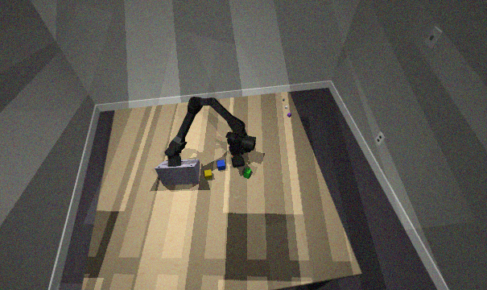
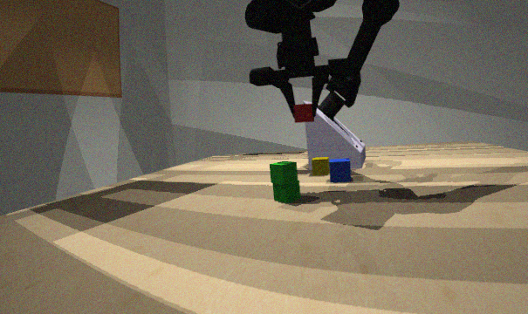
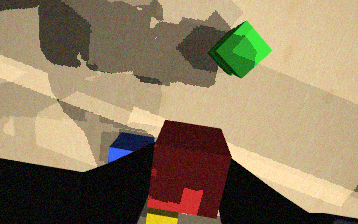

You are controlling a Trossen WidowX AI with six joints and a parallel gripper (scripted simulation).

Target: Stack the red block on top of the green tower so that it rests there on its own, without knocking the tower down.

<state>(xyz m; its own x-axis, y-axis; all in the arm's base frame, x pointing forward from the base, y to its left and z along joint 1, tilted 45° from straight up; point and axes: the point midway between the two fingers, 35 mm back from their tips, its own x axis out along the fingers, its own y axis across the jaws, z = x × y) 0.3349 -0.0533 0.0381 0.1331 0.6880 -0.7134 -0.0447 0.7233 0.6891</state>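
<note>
Gripper (image 2: 303, 105) clamps red block (image 2: 304, 112), level, faces square.

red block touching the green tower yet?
Apart. The exterior view shows the red block in the pincer, well above the green tower.

Red block (image 2: 304, 112); green tower (image 2: 284, 181); blue block (image 2: 340, 170); yellow block (image 2: 320, 166); black claw (image 2: 303, 103); tan-striped surface (image 2: 264, 244).
</note>
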